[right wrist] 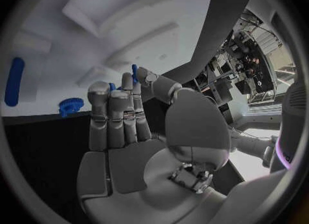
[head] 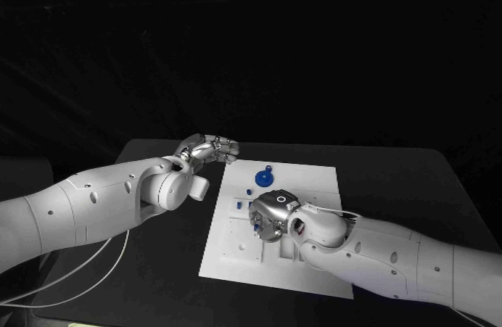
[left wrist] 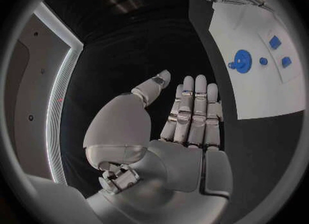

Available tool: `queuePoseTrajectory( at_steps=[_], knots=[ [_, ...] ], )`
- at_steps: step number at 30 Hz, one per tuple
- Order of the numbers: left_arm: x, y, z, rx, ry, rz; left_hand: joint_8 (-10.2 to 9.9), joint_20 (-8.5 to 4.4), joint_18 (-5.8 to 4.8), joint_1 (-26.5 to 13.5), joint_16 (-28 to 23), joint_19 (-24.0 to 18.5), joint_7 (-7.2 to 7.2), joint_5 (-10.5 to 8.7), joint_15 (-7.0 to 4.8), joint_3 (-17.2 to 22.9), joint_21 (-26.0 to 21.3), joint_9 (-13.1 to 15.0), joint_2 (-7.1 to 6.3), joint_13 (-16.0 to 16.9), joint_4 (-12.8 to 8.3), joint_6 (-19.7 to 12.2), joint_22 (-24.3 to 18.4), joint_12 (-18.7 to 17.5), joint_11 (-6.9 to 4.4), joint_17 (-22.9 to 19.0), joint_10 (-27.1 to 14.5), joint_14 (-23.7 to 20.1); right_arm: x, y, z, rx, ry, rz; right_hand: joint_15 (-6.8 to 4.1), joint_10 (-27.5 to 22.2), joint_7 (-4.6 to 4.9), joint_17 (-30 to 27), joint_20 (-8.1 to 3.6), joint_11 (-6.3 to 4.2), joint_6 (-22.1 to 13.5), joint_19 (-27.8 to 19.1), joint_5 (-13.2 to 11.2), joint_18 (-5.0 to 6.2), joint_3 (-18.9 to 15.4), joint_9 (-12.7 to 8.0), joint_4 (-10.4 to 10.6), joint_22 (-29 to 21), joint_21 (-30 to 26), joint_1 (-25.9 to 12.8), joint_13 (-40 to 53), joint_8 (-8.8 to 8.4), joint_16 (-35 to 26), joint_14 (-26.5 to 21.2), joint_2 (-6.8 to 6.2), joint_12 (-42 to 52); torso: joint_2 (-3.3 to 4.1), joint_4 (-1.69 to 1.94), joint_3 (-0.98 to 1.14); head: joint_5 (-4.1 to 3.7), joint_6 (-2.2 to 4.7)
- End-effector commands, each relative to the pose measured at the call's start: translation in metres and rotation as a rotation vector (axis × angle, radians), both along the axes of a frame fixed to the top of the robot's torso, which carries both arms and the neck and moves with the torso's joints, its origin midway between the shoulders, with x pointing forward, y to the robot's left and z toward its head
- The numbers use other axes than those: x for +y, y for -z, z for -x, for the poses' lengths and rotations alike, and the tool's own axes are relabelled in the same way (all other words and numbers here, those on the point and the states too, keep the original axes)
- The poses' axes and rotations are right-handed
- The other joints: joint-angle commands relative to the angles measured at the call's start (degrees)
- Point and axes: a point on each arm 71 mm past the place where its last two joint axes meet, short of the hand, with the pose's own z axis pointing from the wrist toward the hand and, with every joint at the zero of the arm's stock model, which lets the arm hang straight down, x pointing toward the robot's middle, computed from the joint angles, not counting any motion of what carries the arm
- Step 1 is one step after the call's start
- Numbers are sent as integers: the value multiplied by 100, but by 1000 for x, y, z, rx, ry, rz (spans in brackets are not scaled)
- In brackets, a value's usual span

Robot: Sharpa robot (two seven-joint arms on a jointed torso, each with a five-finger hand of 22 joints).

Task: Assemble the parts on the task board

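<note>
The right hand (head: 274, 212) hovers over the task board (head: 314, 182), fingers (right wrist: 119, 116) closed, pinching a small blue part (right wrist: 134, 72), which looks ready for seating in a recess, while the left hand (head: 210, 149) waits open-fingered at the far-left corner.

A black table (head: 397, 175) spreads under everything, with a white cable (head: 63, 287) trailing across its near-left part.

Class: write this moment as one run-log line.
left hand: open, beside task board | right hand: over board, pinching small blue part | blue gear: lying on board
</note>
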Motion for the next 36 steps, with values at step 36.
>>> queuePoseTrajectory(
  at_steps=[36],
  knots=[
    [-2,-1,0,-7,1,11,19,50,53,10,-57,7,-16,23,11,-32,-38,-11,63,-10,-6,-23,13,-8,5,27,-5,15,3,20,8,38,-35,79,-36,16,1,-13,-12,9,-27,-1,32,525,24,15,-34,69,-14,-22,15,16,-31,-16,73,-30,1,-7,2,52,-94]
  ],
)
